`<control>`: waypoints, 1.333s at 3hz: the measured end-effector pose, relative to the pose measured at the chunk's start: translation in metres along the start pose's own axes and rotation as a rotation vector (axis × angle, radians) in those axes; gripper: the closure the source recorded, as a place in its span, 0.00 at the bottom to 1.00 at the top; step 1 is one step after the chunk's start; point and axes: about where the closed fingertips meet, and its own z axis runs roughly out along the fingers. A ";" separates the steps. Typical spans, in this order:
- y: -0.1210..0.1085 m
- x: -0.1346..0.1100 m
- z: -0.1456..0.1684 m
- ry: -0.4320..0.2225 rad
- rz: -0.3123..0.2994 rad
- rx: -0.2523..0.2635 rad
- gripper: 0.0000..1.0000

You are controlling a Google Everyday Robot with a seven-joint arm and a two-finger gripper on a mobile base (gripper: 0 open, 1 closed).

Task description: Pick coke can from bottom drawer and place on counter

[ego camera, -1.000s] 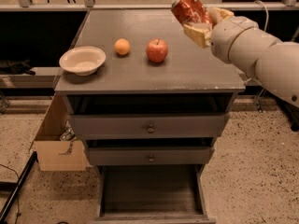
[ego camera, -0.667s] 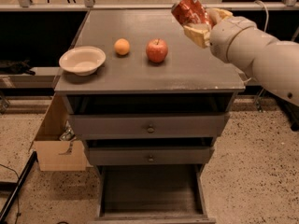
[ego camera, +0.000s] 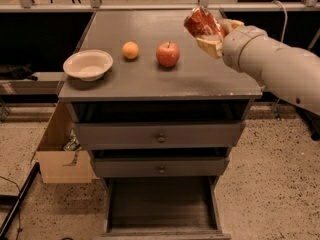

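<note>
1 coke can (ego camera: 201,22) hangs in the air, tilted, clamped between the jaws of the gripper (ego camera: 216,33). Position: above the right rear part of the counter (ego camera: 200,81), not touching it. Arm enters from the right.

Bottom drawer (ego camera: 162,204) stands pulled out, its dark floor showing.

On the counter:
- 1 apple (ego camera: 168,54) near centre
- 1 orange (ego camera: 130,50) to its left
- 1 bowl (ego camera: 88,64) by the left edge

1 cardboard box (ego camera: 60,156) sits on the floor left of the cabinet.
</note>
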 end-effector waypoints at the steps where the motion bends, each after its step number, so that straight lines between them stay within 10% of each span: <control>1: -0.005 0.038 0.004 0.075 0.001 0.012 1.00; 4: 0.007 0.104 0.007 0.212 -0.023 -0.012 0.97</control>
